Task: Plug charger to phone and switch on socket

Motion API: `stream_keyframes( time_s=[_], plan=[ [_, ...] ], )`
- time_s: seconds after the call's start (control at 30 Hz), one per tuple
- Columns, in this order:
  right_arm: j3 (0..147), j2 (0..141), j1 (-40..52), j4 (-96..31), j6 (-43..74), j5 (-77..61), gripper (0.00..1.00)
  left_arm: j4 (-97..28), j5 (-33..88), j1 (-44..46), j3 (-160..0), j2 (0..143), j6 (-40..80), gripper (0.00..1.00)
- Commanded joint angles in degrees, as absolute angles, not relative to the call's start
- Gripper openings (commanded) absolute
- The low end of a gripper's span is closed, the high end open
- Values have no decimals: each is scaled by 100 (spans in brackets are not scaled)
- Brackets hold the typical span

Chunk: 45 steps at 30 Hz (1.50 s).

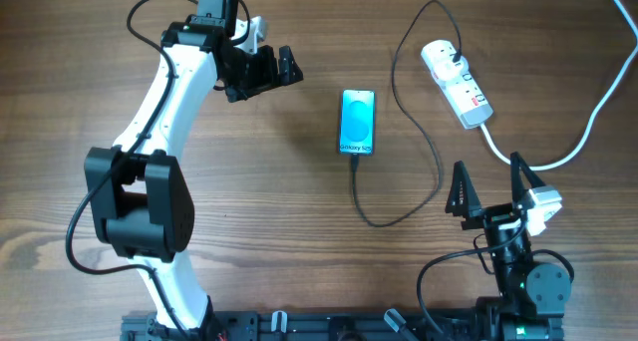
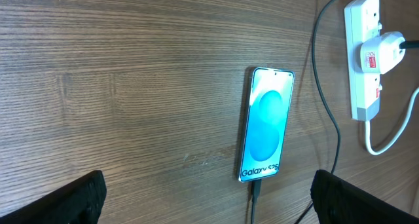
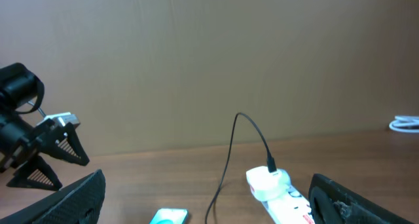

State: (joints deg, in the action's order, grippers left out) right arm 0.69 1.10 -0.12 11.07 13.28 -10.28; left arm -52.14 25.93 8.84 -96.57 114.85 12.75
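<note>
The phone (image 1: 357, 122) lies flat mid-table with its cyan screen up; it also shows in the left wrist view (image 2: 265, 124) and, partly, the right wrist view (image 3: 169, 217). The black charger cable (image 1: 419, 132) runs from its connector, seated in the phone's near end (image 2: 254, 186), in a loop to the white plug head (image 1: 442, 54) in the socket strip (image 1: 459, 84). The strip shows in the left wrist view (image 2: 362, 54) and the right wrist view (image 3: 278, 191). My left gripper (image 1: 267, 67) is open, left of the phone. My right gripper (image 1: 490, 193) is open, near the front right.
The strip's thick white cord (image 1: 598, 107) runs off to the upper right edge. The left arm's white links (image 1: 159, 132) cross the left side of the table. A brown wall stands behind the table in the right wrist view.
</note>
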Motion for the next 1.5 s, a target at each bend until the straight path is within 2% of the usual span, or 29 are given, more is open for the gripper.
stream_keyframes(
  time_s=[0.0,0.17,0.43,0.9,1.47],
  plan=[
    [27,19,14,1221,1149,-1007,100,-5214,2561,878,-9642,11511,1208,100],
    [27,19,14,1111,899,-996,100,-5214,2561,878,-9642,11511,1208,100],
    [27,19,14,58,744,-941,100,-5214,2561,878,-9642,11511,1208,100],
    [30,19,14,60,447,-882,100,-5214,2561,878,-9642,11511,1208,100],
    [32,19,-10,-16,-150,-145,100,-5216,2561,878,-9642,11511,1208,100]
  ],
)
